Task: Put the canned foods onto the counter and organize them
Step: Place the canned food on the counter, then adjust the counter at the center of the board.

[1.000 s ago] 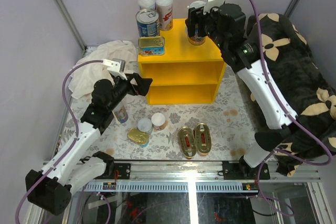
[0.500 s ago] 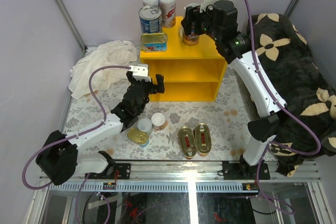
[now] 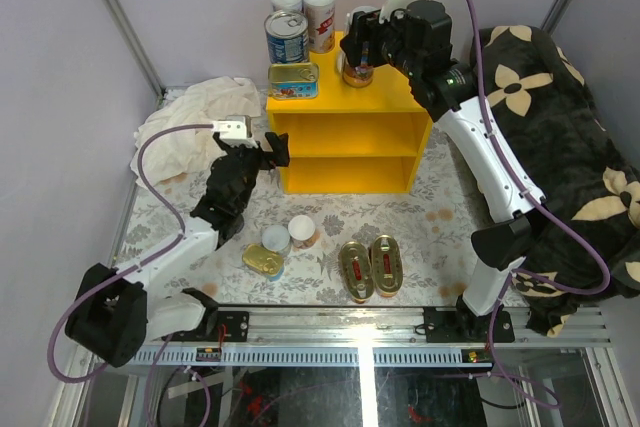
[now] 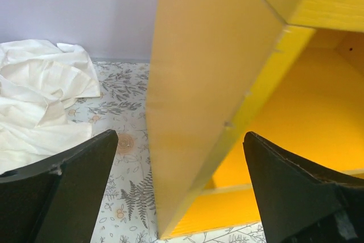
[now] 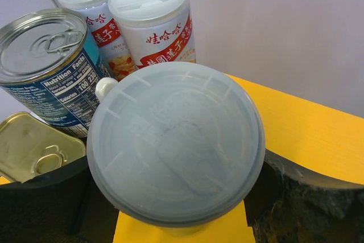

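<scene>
The yellow counter (image 3: pixel 375 107) stands at the back. On its top are a blue-labelled steel can (image 3: pixel 286 38), two white-lidded cylinders (image 3: pixel 318 15) and a flat rectangular tin (image 3: pixel 292 81). My right gripper (image 3: pixel 358 55) is shut on a clear-lidded can (image 5: pixel 176 140), held upright at the counter top next to those tins. My left gripper (image 3: pixel 272 153) is open and empty by the counter's left front corner (image 4: pixel 199 112). On the floral floor lie two round cans (image 3: pixel 277 239), a gold tin (image 3: pixel 262 262) and two gold oval tins (image 3: pixel 356 270).
A crumpled white cloth (image 3: pixel 190 127) lies left of the counter and shows in the left wrist view (image 4: pixel 40 106). A dark flowered cushion (image 3: pixel 565 137) fills the right side. Grey walls close the back. A metal rail (image 3: pixel 360 322) runs along the near edge.
My right gripper has carried the can leftward over the counter top toward the other tins. My left arm swung in toward the counter, then drew back a little to the left.
</scene>
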`<control>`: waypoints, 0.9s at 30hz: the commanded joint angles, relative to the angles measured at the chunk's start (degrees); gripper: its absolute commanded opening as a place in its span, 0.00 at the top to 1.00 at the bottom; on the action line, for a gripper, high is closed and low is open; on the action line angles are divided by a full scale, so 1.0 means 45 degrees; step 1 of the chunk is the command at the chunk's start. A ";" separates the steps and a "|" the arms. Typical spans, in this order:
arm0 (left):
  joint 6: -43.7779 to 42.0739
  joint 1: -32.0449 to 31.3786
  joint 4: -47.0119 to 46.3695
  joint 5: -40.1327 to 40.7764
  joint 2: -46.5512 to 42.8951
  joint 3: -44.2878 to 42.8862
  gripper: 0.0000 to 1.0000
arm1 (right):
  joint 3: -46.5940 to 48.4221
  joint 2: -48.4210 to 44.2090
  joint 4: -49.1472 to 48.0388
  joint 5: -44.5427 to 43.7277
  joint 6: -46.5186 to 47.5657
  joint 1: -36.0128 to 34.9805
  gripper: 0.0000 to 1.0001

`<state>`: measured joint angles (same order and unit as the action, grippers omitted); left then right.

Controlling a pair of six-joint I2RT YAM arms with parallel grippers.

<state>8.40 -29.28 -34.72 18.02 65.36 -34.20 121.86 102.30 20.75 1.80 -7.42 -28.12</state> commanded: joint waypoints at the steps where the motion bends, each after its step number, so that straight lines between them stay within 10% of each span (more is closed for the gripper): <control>1: 0.0555 0.0837 0.0347 -0.2350 0.0928 -0.1184 0.09 | 0.0397 -0.0048 -0.1447 0.0511 -0.0427 -0.0047 1.00; 6: 0.0431 0.0952 -0.0232 -0.2489 0.1994 -0.1925 0.11 | 0.0319 -0.0105 -0.1242 0.0595 -0.0488 -0.0038 0.93; 11: 0.0086 0.0970 -0.0567 -0.2504 0.2925 -0.2561 0.25 | 0.0064 -0.0329 -0.1067 0.0535 -0.0432 -0.0050 0.28; 14: 0.0044 0.0963 -0.0831 -0.2687 0.3315 -0.2619 0.38 | -0.0267 -0.0594 -0.1048 0.0354 -0.0407 -0.0040 0.06; 27: 0.0034 0.0957 -0.0739 -0.3126 0.3168 -0.2307 0.75 | -0.3651 -0.3641 -0.1691 0.1157 -0.0279 -0.0055 0.01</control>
<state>2.52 -24.69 -34.24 8.36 80.36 -44.36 108.60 93.49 18.39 3.64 -9.06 -28.12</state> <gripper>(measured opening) 0.350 0.994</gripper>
